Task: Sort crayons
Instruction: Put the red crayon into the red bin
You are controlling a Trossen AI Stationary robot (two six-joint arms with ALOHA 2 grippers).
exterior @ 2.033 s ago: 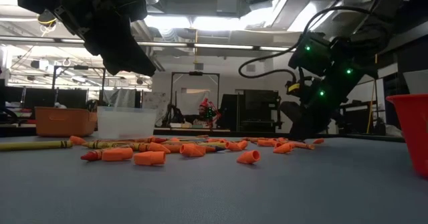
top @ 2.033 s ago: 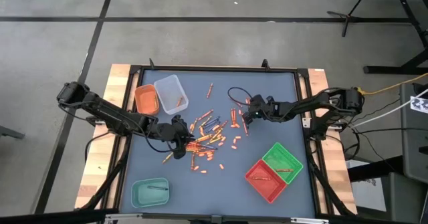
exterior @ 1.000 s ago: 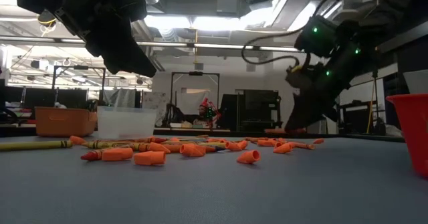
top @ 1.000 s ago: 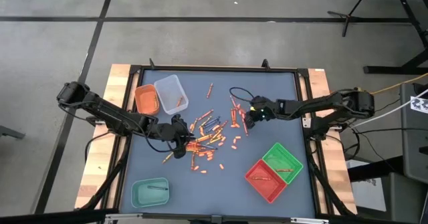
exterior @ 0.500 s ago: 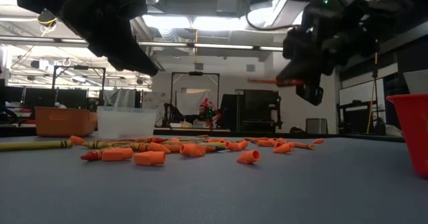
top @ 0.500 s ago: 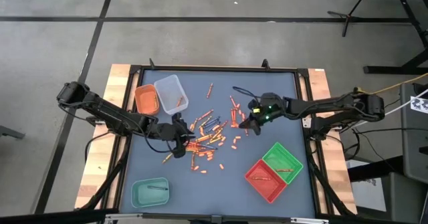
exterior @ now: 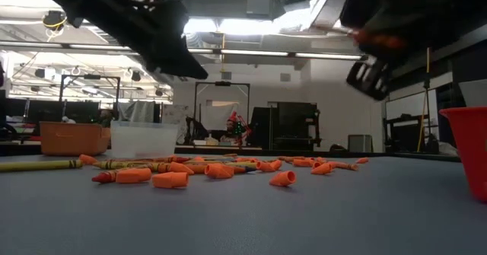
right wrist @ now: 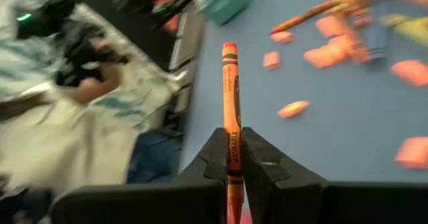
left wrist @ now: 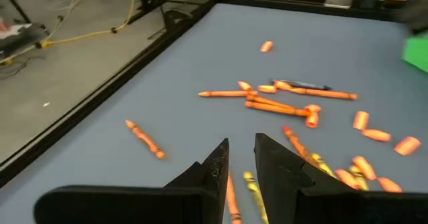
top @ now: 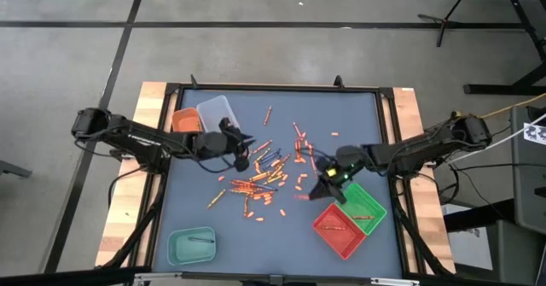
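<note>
An orange crayon point(right wrist: 231, 110) stands pinched between the closed fingers of the right tool point(top: 327, 186), which hangs above the tabletop point(top: 341, 115) at about 4 o'clock from its middle, just beside the green tray point(top: 360, 204) and red tray point(top: 339, 228). The remaining crayons point(top: 264, 173) lie scattered around the tabletop's middle. The left tool point(top: 241, 143) hovers at their 10 o'clock edge near the clear tray point(top: 215, 112), fingers point(left wrist: 215, 165) a narrow gap apart, gripping nothing.
</note>
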